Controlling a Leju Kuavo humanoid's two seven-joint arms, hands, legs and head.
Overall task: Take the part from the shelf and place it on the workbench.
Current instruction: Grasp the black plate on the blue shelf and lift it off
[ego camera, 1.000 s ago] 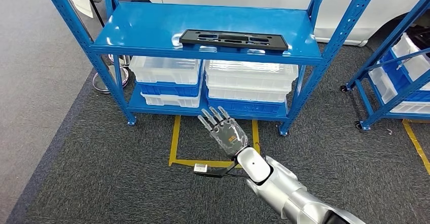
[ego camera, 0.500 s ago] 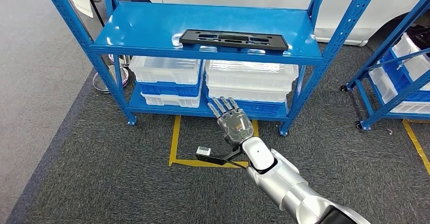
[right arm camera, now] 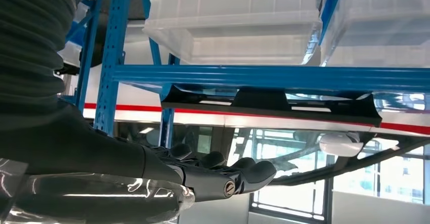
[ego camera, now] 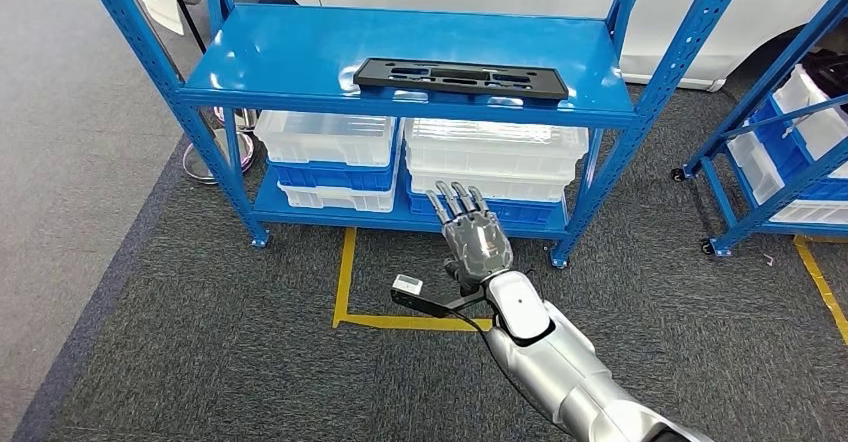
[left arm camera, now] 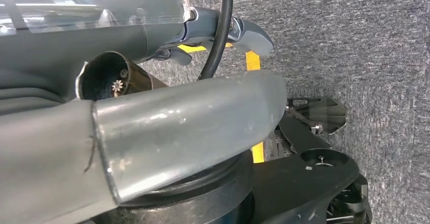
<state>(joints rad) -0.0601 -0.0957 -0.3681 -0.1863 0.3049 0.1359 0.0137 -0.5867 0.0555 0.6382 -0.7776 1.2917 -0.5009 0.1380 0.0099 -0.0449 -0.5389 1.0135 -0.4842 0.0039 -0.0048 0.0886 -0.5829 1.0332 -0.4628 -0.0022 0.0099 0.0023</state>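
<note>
Head view: part (ego camera: pixel 461 76) beyond fingers (ego camera: pixel 457 200) (apart)

Bright even overhead light, glare on blue shelf (ego camera: pixel 300 57) top, soft shadows, wrist views w/ blurred foreground.

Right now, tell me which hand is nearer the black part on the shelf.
Right. The right hand is raised in front of the shelf, higher than the black part. The left hand hangs low over the carpet.

Head view looks forward and down at the blue steel shelf rack (ego camera: pixel 400 62) toward 12 o'clock; the inverted right wrist view faces it closer; left wrist view faces grey carpet (left arm camera: pixel 365 36).
</note>
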